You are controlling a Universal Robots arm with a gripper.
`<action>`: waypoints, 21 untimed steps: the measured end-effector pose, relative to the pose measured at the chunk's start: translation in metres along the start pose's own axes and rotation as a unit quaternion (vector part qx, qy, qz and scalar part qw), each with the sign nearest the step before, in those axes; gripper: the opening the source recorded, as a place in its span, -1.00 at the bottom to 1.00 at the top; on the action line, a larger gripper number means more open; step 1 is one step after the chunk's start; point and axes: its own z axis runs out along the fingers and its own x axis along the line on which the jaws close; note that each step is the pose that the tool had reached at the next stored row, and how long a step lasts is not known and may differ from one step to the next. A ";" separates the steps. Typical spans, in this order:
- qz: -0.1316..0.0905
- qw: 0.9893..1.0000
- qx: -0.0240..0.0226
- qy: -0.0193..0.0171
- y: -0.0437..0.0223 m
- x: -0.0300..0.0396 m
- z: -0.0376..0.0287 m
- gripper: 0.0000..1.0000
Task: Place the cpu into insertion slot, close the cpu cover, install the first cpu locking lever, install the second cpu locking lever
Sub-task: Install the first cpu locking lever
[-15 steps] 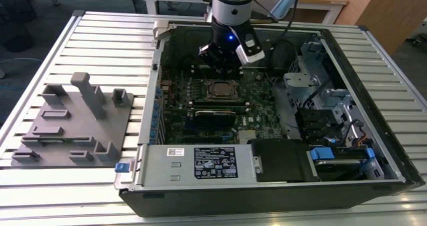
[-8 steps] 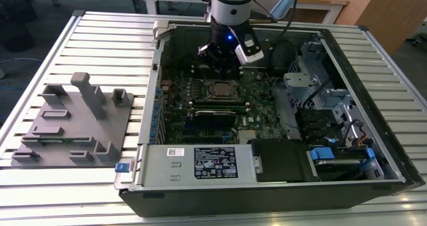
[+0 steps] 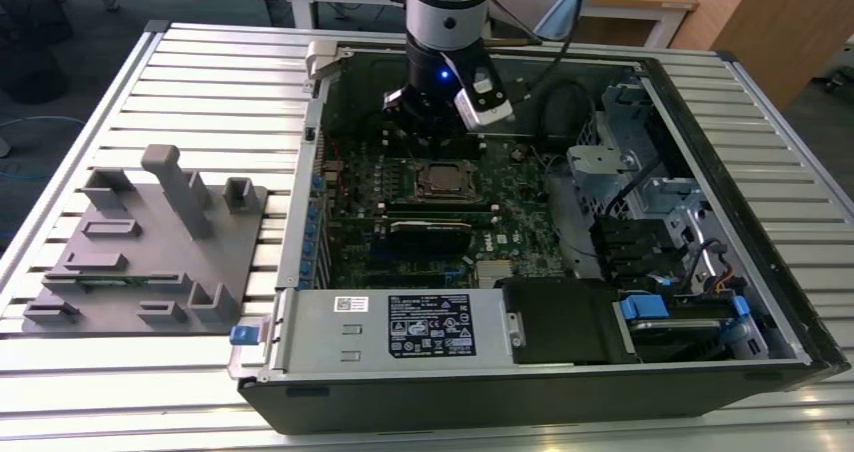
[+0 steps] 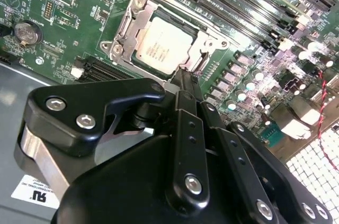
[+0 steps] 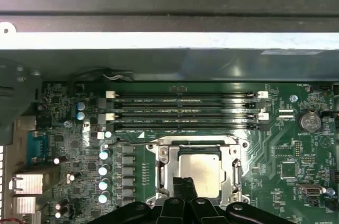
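Closest to you in both wrist views is the black linked-bar gripper, and its jaws are drawn together to a narrow tip with no gap that you can see between them. Nothing is pinched there. That tip sits at the near edge of the square dark insertion slot with its silver metal rim. Just past the jaws the small flat square cpu with the dull silver-grey top lies flat inside the slot. The thin silver metal cpu cover lies down around it, so the chip shows through the central window. Beyond the slot from the jaws you have the long narrow black memory slots in parallel rows on the green motherboard. A round silver coin cell lies off to one side of the jaws, well apart from them. In the exterior view the arm reaches down into the open black computer case. A grey moulded fixture plate rests outside the case on the slatted metal table, far from the jaws.
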 end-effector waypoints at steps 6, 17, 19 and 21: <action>0.000 1.000 -0.001 0.000 0.0002 -0.0001 -0.0053 -0.80; 0.000 1.000 -0.005 0.000 0.0001 0.0089 -0.0076 -0.80; 0.000 1.000 -0.006 0.000 0.0000 0.0141 -0.0077 -0.80; 0.000 1.000 -0.007 0.000 -0.0001 0.0185 -0.0078 -0.80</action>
